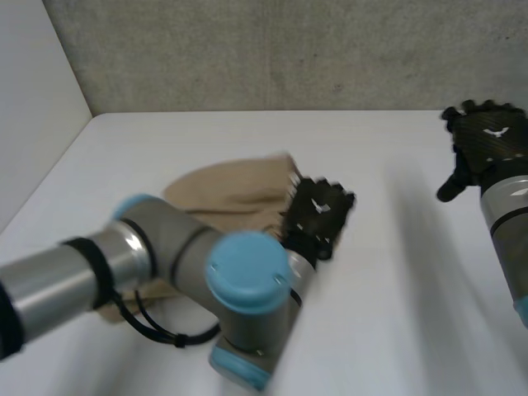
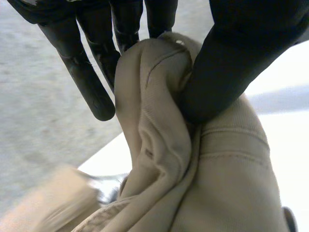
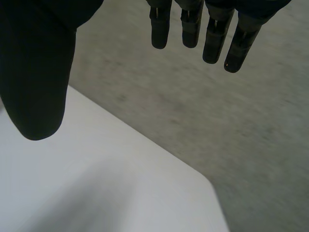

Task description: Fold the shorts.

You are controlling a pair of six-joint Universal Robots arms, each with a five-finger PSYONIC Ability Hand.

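Observation:
The tan shorts (image 1: pixel 235 194) lie bunched on the white table (image 1: pixel 396 297) left of centre, partly hidden behind my left arm (image 1: pixel 165 264). My left hand (image 1: pixel 318 214) is at their right edge. In the left wrist view a raised fold of the shorts (image 2: pixel 212 169) is pinched between the thumb (image 2: pixel 227 67) and the straight fingers (image 2: pixel 82 72). My right hand (image 1: pixel 491 144) hangs above the far right of the table, away from the cloth. Its fingers (image 3: pixel 193 24) and thumb (image 3: pixel 34 72) are spread and hold nothing.
A grey wall (image 1: pixel 289 49) runs along the table's back edge, and a white side wall (image 1: pixel 33 107) closes the left. Bare table lies between the two hands and in front of the right one.

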